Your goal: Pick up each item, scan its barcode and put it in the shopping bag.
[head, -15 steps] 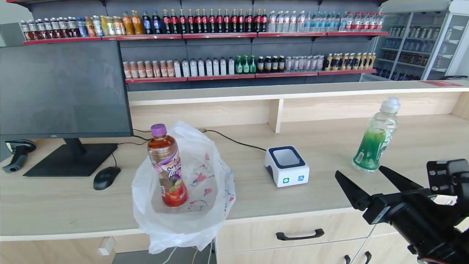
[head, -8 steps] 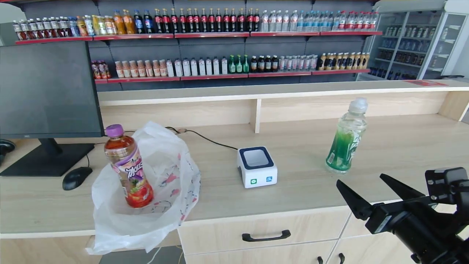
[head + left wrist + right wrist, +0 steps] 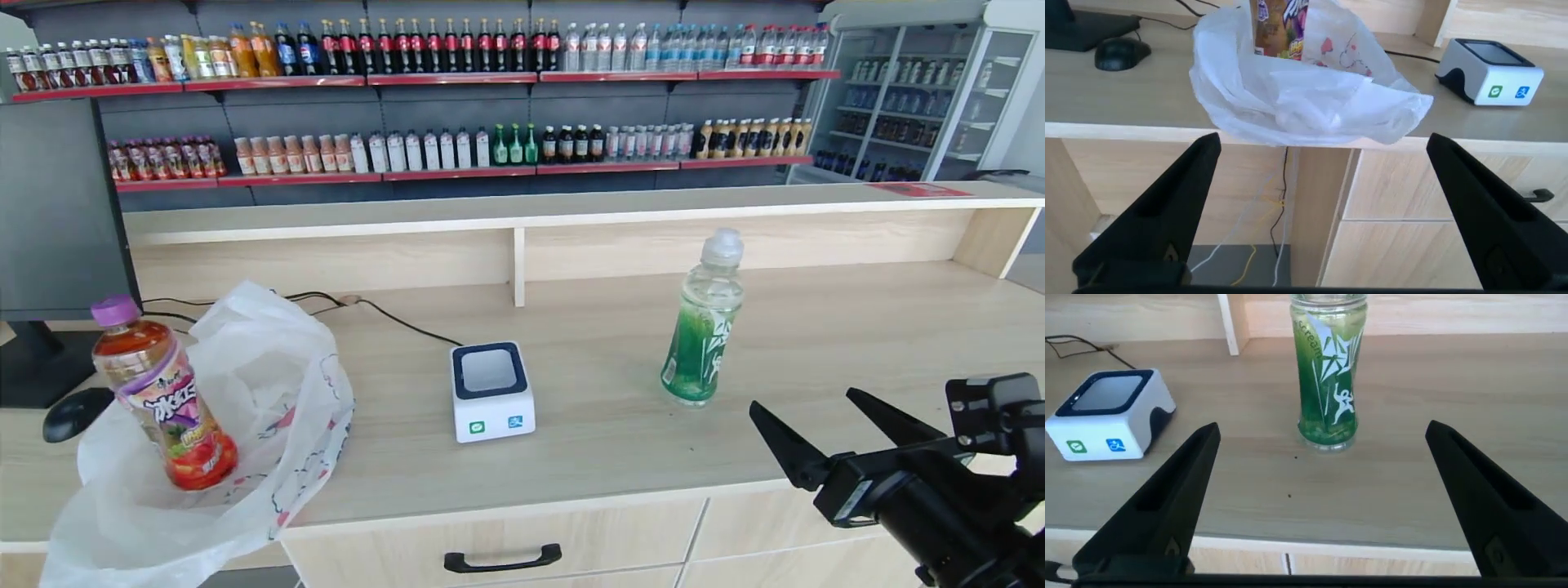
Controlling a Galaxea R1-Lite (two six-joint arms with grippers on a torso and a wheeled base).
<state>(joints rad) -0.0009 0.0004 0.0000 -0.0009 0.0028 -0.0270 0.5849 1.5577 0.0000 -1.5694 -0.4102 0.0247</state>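
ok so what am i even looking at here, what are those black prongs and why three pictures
It is a two-armed robot at a shop counter. The large picture comes from a camera on its head, looking down at the counter. The two small ones come from cameras on its wrists, so each looks out between its own black fingers. Those prongs are the grippers: the right gripper faces a green drink bottle standing upright, and the left gripper faces a white plastic shopping bag. Both are open and hold nothing. In the bag stands a purple-capped bottle of red drink. Between bag and green bottle sits a small white barcode scanner.
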